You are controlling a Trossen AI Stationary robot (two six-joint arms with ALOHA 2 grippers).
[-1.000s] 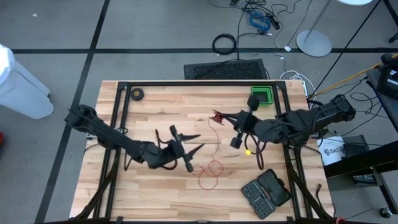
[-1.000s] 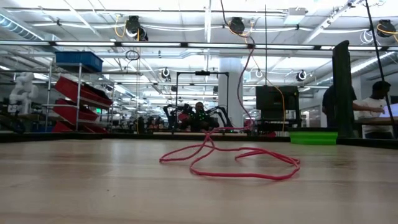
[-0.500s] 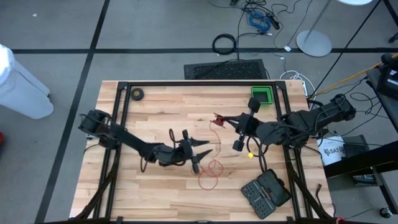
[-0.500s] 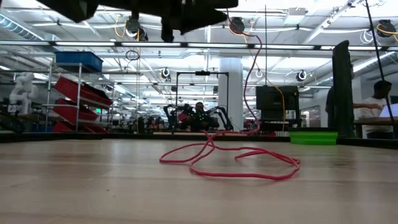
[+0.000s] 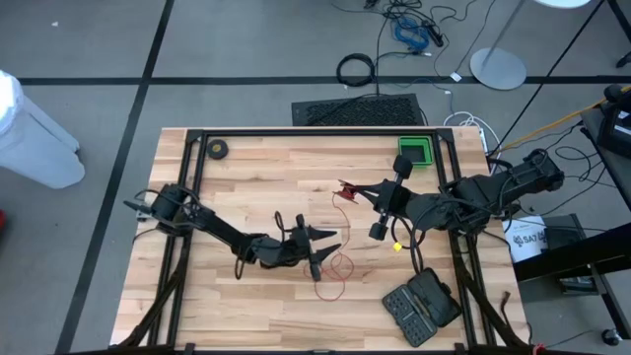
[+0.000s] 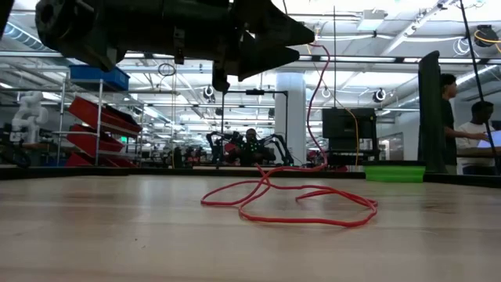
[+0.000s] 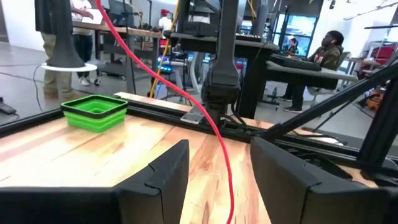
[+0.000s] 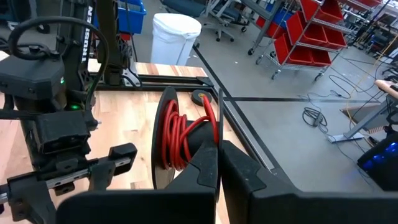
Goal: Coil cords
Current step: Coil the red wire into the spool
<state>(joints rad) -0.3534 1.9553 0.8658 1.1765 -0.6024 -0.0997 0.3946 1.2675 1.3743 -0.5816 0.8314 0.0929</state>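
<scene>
My pale wooden plank worktop [image 5: 246, 177] stands in a busy workshop. The thin red cord [image 5: 337, 268] lies looped mid-worktop, rising towards the black reel [image 8: 180, 140] pinched in my right gripper [image 8: 217, 163]. My left gripper [image 5: 323, 248] hovers wide above the loops.

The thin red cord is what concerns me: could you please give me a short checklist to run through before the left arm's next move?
1. Right hand shut on the round black reel with red turns wound on it: ok.
2. Left hand open, with the thin red cord running between its fingers: ok.
3. Left hand clear of the wooden table, above the loose cord loops: ok.
4. Cord taut from reel to left hand: not ok, slack loops lie on the table.
5. Loose loops free of knots: cannot tell.
6. Green tray and black case apart from the cord: ok.
</scene>
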